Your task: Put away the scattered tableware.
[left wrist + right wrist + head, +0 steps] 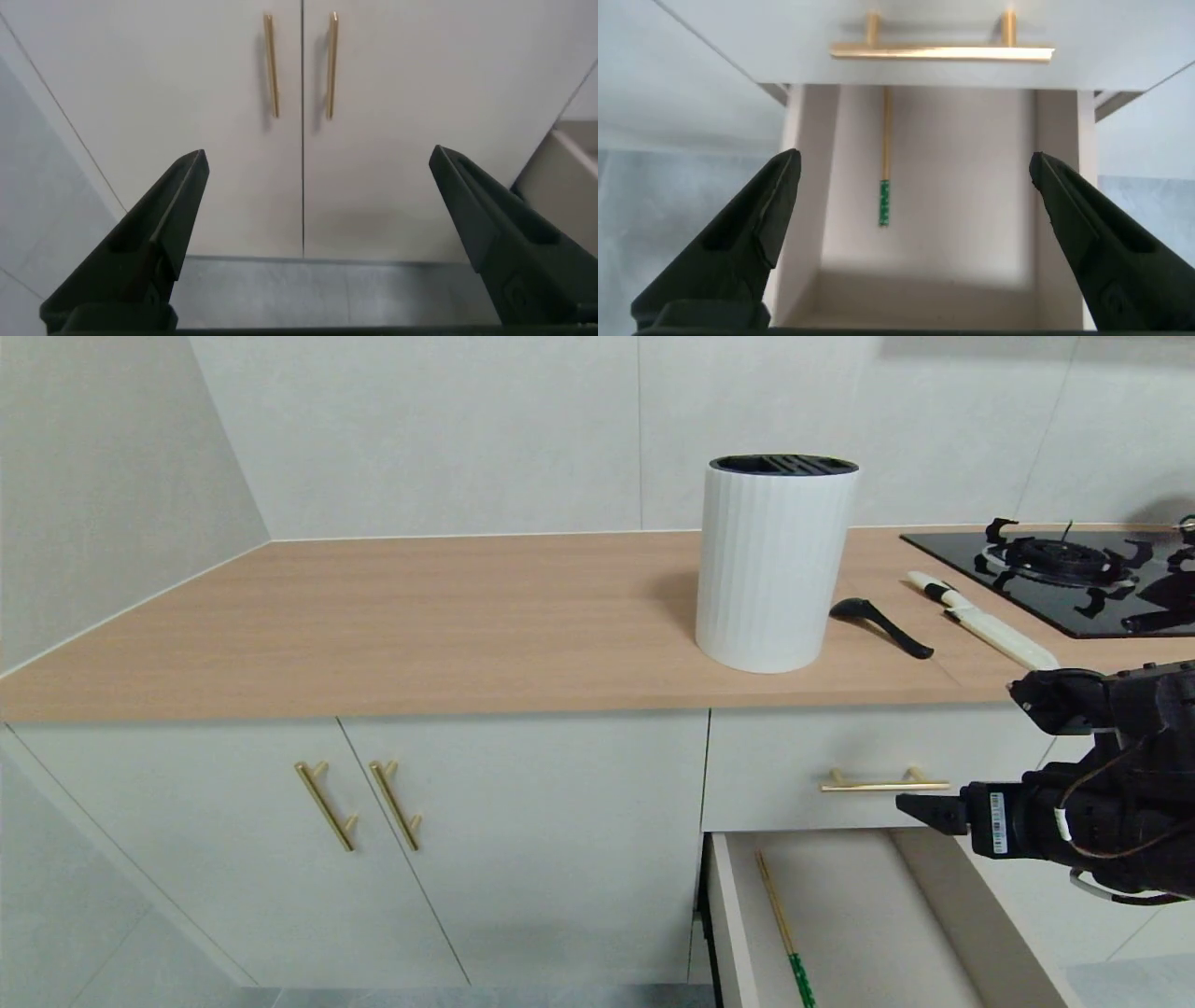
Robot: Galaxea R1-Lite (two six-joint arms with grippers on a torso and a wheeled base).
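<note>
My left claw [318, 157] hung released, facing the cabinet doors [374, 140]. On the surface [420, 616] stood a white ribbed holder [775, 569]. Just right of it lay a black spoon [878, 625], then a white knife [985, 623] near the hob [1074, 569]. Below, the open drawer [730, 915] held green-tipped chopsticks [782, 922] along its left side. My right claw [962, 751] hovered over that drawer, released and empty.
</note>
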